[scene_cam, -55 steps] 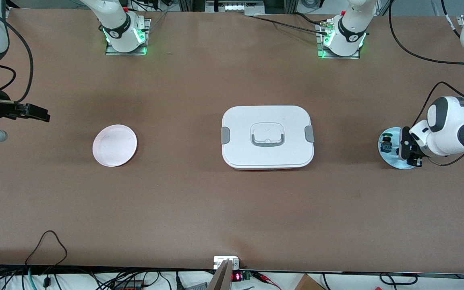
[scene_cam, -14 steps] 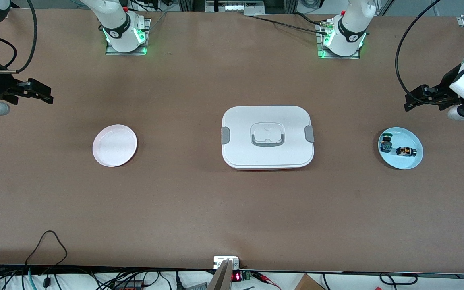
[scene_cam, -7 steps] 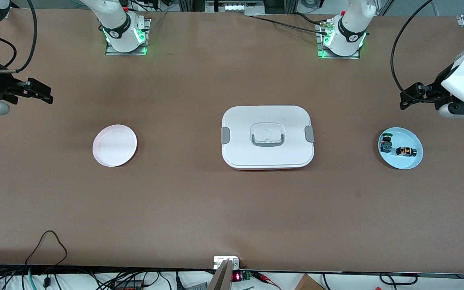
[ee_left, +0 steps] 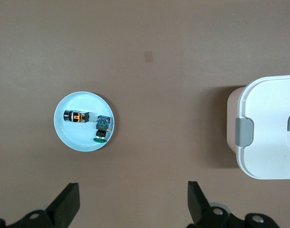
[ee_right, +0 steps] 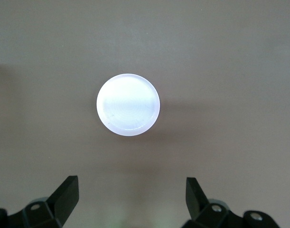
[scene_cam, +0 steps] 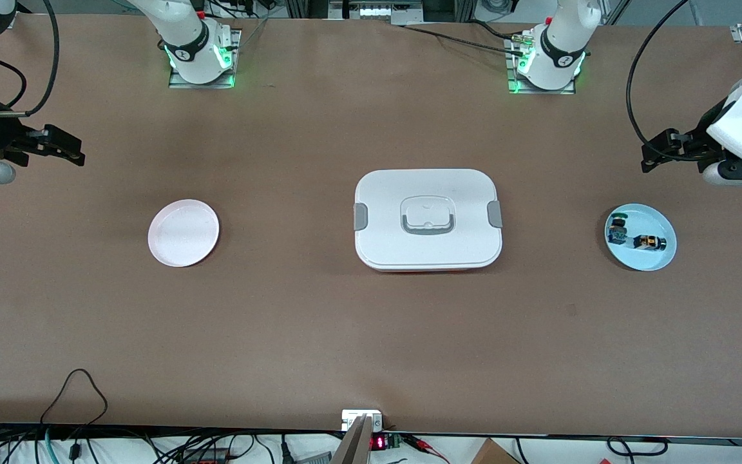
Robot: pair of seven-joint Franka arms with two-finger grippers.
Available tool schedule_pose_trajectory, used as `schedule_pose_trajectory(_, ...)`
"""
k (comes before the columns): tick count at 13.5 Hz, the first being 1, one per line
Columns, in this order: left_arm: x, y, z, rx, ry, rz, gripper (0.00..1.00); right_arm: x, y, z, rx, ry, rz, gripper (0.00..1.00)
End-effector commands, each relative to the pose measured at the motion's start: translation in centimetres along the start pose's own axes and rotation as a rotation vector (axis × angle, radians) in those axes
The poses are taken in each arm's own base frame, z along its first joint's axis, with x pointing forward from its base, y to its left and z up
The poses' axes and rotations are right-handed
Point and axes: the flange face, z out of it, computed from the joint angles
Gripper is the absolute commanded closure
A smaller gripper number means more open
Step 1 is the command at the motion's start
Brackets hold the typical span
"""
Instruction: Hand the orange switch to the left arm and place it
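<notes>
The orange switch (scene_cam: 648, 242) lay on its side in the pale blue plate (scene_cam: 664, 258) at the left arm's end of the table (scene_cam: 371, 335), just beside the green-and-blue switch (scene_cam: 616, 231), the 2 parts close but apparently not touching. The left hand (scene_cam: 656, 156) hung in the air over bare table beside that plate, fingers spread wide and holding nothing. The right hand (scene_cam: 67, 153) was over bare table at the right arm's end, near the white plate (scene_cam: 183, 232), also spread wide and empty; that arm waited. The box (scene_cam: 428, 219) sat closed between the 2 plates, well apart from both.

The step in hand looked like the placing, already done. The left hand should stay clear of the orange switch; the left wrist view showed the part (ee_left: 76, 116) lying lengthwise with the other switch (ee_left: 102, 125) at 1 end. No handover remained.
</notes>
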Motion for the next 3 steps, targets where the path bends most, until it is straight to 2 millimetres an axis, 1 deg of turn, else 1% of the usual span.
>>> schedule_pose_trajectory(1,-0.29,-0.29,-0.13,0.022,0.002,0.014,0.00,-0.28,0.10,-0.58,-0.003,-0.003,-0.001,0.00)
schedule_pose_trajectory(3,-0.29,-0.22,-0.14,0.024,0.002,0.016,0.00,-0.28,0.12,-0.58,-0.004,-0.003,-0.001,0.00)
